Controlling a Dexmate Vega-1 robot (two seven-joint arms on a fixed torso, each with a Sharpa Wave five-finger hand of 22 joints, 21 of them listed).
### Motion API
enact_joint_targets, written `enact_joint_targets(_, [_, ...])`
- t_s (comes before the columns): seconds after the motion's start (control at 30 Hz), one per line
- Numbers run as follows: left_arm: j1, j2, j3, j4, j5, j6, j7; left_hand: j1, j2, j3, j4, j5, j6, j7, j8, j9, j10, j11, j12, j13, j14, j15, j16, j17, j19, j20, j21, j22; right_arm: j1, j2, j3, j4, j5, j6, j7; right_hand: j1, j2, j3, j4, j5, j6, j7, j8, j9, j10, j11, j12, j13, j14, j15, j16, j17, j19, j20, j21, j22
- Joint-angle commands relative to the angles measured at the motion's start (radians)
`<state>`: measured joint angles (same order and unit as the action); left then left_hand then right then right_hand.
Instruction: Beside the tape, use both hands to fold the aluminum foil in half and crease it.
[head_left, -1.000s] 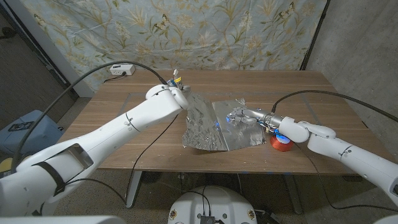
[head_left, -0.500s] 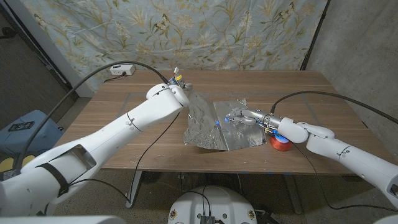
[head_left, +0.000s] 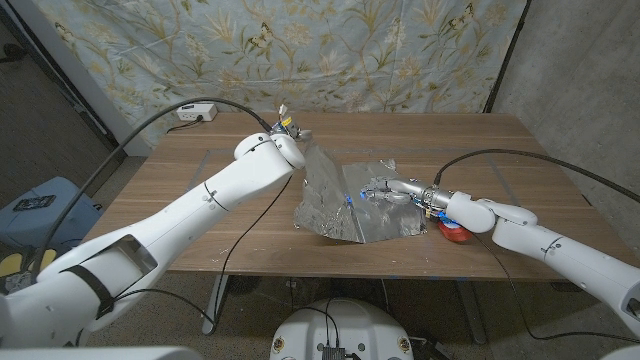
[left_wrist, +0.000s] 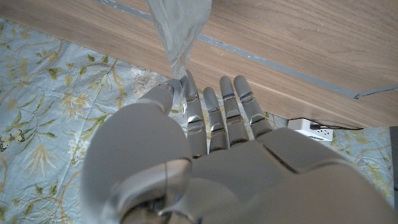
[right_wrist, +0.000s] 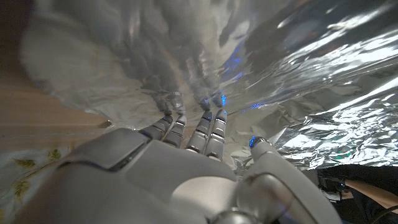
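Note:
A crinkled sheet of aluminum foil (head_left: 352, 205) lies on the middle of the wooden table (head_left: 200, 190). My left hand (head_left: 284, 143) pinches the foil's far left corner and holds it raised, so that side stands up off the table. The left wrist view has the foil (left_wrist: 179, 28) caught between thumb and fingers (left_wrist: 188, 99) of my left hand (left_wrist: 205, 155). My right hand (head_left: 388, 189) presses on the foil's right half, fingers spread; its fingers (right_wrist: 205, 130) rest on the foil (right_wrist: 311, 74). The red tape (head_left: 453, 232) sits by the foil's right edge, partly under my right forearm.
A white box (head_left: 194, 112) with a cable stands at the table's far left corner. A floral curtain (head_left: 380, 50) hangs behind the table. A blue stool (head_left: 40, 205) stands on the floor to the left. Bare wood lies left and far right of the foil.
My left hand has carried the raised foil edge slightly rightward. My right hand has slid a little left on the foil, and its forearm now covers more of the tape.

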<state>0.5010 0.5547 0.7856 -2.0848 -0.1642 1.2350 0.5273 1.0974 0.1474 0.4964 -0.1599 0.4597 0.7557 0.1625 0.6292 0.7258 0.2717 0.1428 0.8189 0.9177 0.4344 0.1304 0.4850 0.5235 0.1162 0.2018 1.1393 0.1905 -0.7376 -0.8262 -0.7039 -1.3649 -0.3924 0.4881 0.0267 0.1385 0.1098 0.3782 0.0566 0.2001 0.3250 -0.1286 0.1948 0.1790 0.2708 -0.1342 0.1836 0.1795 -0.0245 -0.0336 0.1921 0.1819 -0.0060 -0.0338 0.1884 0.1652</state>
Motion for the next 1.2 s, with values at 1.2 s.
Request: enact_joint_targets(1.2, [-0.052,-0.1,0.044,0.178,0.097,-0.204,-0.074,0.006,-0.004,0.006,0.002,0.015,0.0,0.003,0.013,-0.021,0.006,-0.008,0.001,-0.007,0.001,0.003,0.003,0.003,0.005,0.0,0.012,0.002,-0.002,0.004,0.009,0.0,0.031,0.039,0.029,-0.012,0.004,0.009,-0.008,-0.001,0.005,0.005,-0.002,0.005,0.001,-0.001,0.001,0.002,0.007,-0.062,0.005,0.003,0.016,-0.087,0.007,0.004])
